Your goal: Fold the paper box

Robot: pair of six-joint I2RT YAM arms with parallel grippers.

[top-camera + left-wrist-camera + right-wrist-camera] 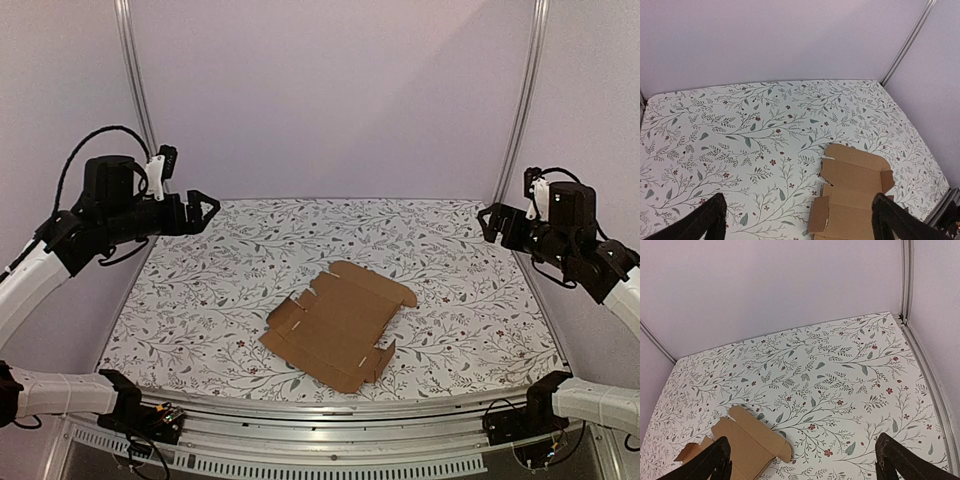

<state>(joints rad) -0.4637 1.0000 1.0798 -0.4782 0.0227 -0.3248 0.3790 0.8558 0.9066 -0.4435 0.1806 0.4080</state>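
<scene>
Top view: box (340, 325) sits unfolded near the middle of table (230, 260), zero folds done. L gripper (205, 210) and R gripper (487, 222) are up at the sides, both wide, empty. L wrist: box lower right, untouched. R wrist: box bottom left. Whole fold still to do imo.

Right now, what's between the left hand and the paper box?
Just bare flowery table from the left hand to the paper box, in the top view.

A leafy floral tablecloth (450, 250) lies flat, enclosed by lilac walls (330, 90).
</scene>
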